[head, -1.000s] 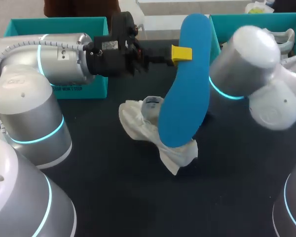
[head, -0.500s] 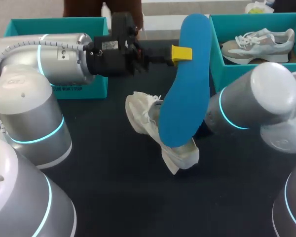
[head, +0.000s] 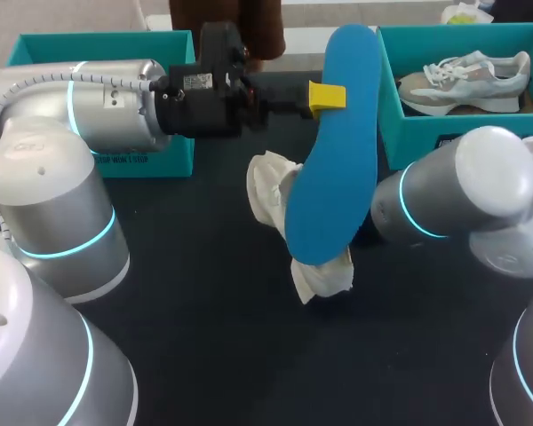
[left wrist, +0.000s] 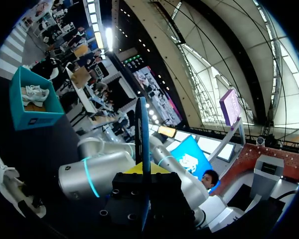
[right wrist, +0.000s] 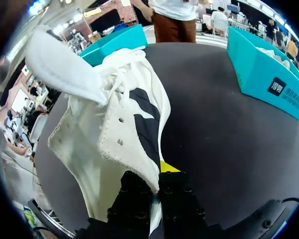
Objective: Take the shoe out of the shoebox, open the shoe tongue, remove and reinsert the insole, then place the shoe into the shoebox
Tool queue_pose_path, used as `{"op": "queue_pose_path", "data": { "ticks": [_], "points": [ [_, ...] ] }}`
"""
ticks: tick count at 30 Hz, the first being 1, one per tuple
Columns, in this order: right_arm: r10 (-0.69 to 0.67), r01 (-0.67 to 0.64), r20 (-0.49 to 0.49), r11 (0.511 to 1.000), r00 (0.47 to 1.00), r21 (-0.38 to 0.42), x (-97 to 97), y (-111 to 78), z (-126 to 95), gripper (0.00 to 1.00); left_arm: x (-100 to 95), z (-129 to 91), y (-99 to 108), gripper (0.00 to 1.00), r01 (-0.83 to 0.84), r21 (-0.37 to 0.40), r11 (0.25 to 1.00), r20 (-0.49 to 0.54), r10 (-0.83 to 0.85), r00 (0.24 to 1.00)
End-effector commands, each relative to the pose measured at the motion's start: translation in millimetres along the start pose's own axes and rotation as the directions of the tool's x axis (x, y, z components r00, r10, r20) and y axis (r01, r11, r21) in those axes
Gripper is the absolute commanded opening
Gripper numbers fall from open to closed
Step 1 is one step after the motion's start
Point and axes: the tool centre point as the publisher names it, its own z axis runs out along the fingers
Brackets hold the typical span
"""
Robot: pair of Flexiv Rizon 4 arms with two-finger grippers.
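Both claws were closed: the left gripper point(head: 327, 96) held the insole point(head: 333, 151) above the table point(head: 204, 311) middle. The right gripper point(right wrist: 158, 172), pinching the shoe point(head: 271, 191), had turned it under the insole, so reinserting seemed next.

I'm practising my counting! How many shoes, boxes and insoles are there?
Shoes: 2, the white shoe and the grey shoe lying in the right box
Teal boxes: 2, the left box and the right box
Insoles: 1, the blue insole
Total: 5
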Motion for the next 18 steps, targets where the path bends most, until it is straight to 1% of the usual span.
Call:
{"op": "queue_pose_path", "data": {
  "ticks": [1, 6, 15, 18],
  "points": [
    [0.044, -0.045, 0.029, 0.999, 0.999, 0.007, 5.2, 5.1, 4.3, 0.00, 0.2, -0.3, 1.6, 0.00, 0.000, 0.000, 1.000, 0.003, 0.000, 1.000],
    [0.079, -0.080, 0.031, 0.997, 0.996, 0.015, 10.4, 7.1, 9.0, 0.00, 0.2, -0.3, 1.6, 0.00, 0.000, 0.000, 1.000, 0.003, 0.000, 1.000],
    [0.109, -0.110, 0.028, 0.993, 0.994, 0.032, 26.0, 7.5, 28.2, 0.00, 0.2, -0.3, 1.6, 0.00, 0.000, 0.000, 1.000, 0.003, 0.000, 1.000],
    [0.132, -0.133, 0.039, 0.990, 0.991, 0.038, 25.6, 4.6, 35.7, 0.00, 0.2, -0.3, 1.6, 0.00, 0.000, 0.000, 1.000, 0.003, 0.000, 1.000]
  ]
}}
